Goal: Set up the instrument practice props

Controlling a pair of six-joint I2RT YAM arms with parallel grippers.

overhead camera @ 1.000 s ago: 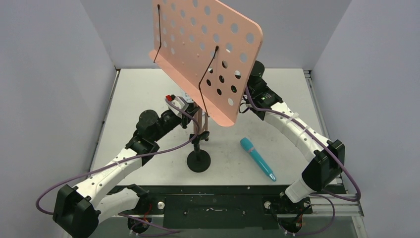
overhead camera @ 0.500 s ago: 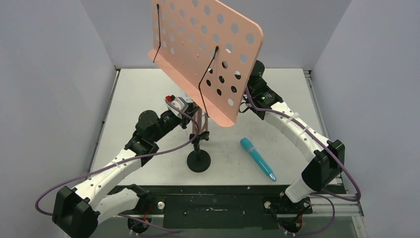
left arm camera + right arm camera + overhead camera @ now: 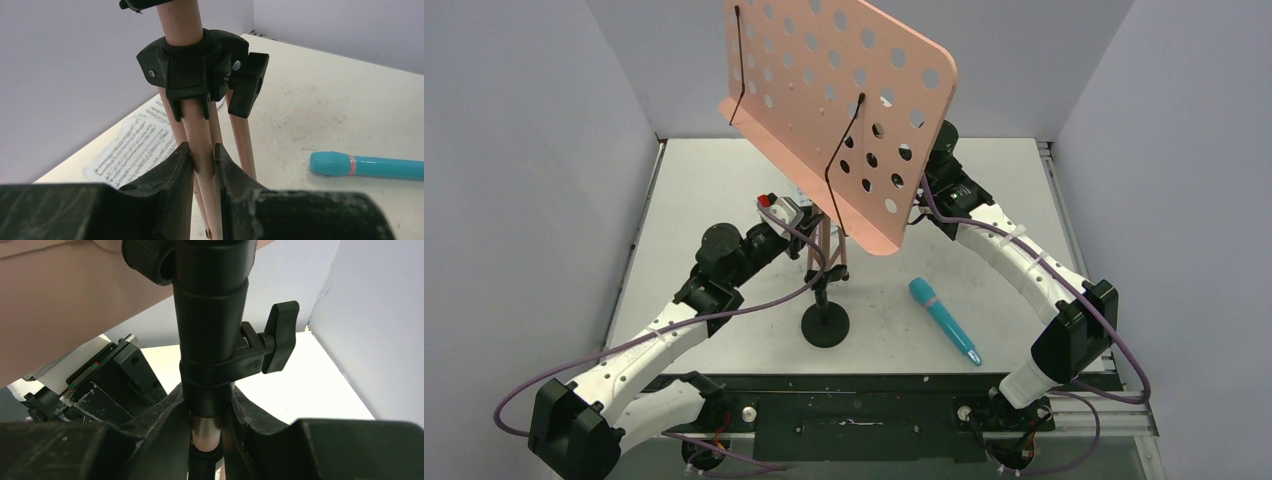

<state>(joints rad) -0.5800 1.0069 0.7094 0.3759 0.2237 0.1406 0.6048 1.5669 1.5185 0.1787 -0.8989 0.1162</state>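
Pink perforated music stand [image 3: 844, 110] upright near centre of table [image 3: 714, 180], long axis vertical, desk tilted.

- Left gripper [image 3: 202, 155], in from 8 o'clock: clenched low on one pink tripod leg [image 3: 197, 130], below black leg collar [image 3: 192, 65].
- Right gripper [image 3: 207, 415], in from 4 o'clock: clenched higher on shaft, just under black height clamp [image 3: 220, 360].
- Both grips share one vertical axis; any shift likely needs arms moving together.
- Teal toy microphone [image 3: 944, 320]: flat at 4 o'clock of stand, nearer right arm.
- Black round-based mic stand [image 3: 825, 325]: 6 o'clock, just beside legs.
- Sheet-music page [image 3: 135, 150]: flat beyond legs.
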